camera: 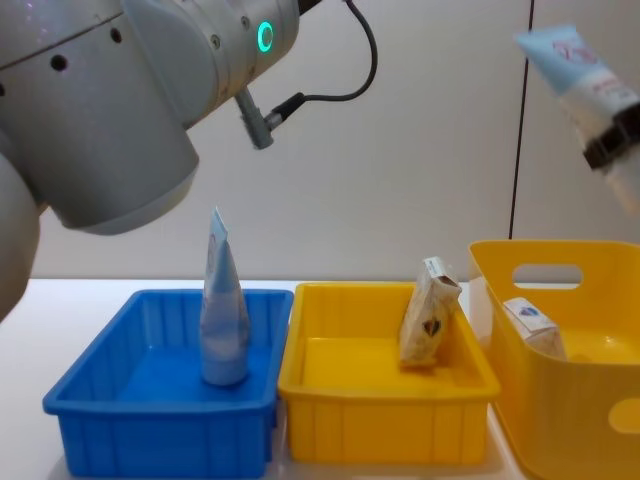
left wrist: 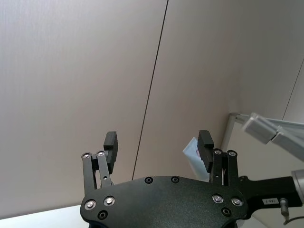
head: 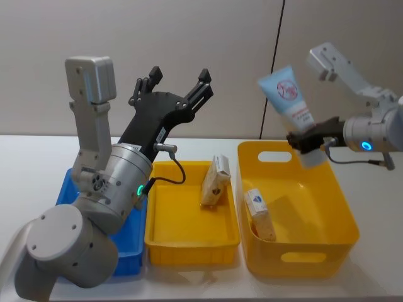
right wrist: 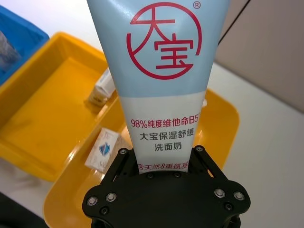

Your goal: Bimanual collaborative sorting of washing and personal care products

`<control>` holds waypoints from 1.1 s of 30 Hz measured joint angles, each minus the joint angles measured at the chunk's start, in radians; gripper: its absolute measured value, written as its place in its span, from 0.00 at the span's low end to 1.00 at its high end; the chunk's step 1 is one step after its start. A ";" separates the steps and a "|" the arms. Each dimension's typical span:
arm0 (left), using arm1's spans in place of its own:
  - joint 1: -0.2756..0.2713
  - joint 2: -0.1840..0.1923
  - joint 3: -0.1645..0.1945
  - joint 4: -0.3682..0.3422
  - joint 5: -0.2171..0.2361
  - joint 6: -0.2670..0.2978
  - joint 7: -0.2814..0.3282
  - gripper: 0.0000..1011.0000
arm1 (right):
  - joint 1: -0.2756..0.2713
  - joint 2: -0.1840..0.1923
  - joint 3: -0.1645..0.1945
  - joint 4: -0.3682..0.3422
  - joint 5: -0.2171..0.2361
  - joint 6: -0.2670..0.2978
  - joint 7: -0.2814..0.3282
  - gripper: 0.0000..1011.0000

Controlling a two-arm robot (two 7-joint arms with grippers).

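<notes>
My right gripper [head: 308,139] is shut on the lower end of a pale blue squeeze tube [head: 288,93] with a red emblem, held in the air above the tall yellow basket [head: 302,259]. The tube [right wrist: 164,71] stands straight out between the right gripper's jaws [right wrist: 161,160]. A white carton with a blue emblem [head: 258,212] lies inside that basket. A beige packet [camera: 428,312] leans against the right wall of the middle yellow tray [camera: 380,385]. Another tapered tube [camera: 222,310] stands upright in the blue bin [camera: 100,400]. My left gripper [head: 175,85] is raised, open and holds nothing.
The three bins stand side by side on a white table: blue at the left, low yellow tray in the middle, tall yellow basket at the right. A beige wall rises close behind them. My left arm's large body hangs over the blue bin.
</notes>
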 joint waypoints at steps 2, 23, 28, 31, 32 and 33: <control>0.000 0.000 0.000 0.000 0.000 0.000 0.000 0.99 | 0.005 -0.001 -0.003 0.018 0.002 0.011 0.008 0.25; 0.000 0.000 0.000 0.000 0.000 0.000 0.000 0.99 | 0.128 -0.071 -0.068 0.380 0.007 0.035 0.110 0.25; 0.000 0.000 0.000 0.000 0.000 0.000 0.000 0.99 | 0.144 -0.085 -0.069 0.428 0.013 0.015 0.117 0.25; 0.000 0.000 0.000 0.000 0.000 0.000 0.000 0.99 | 0.151 -0.090 -0.070 0.447 0.015 0.006 0.120 0.25; 0.000 0.000 0.000 0.000 0.000 0.000 0.000 0.99 | 0.153 -0.091 -0.070 0.451 0.015 0.004 0.120 0.25; 0.000 0.000 0.000 0.000 0.000 0.000 0.000 0.99 | 0.156 -0.094 -0.070 0.459 0.016 0.000 0.122 0.25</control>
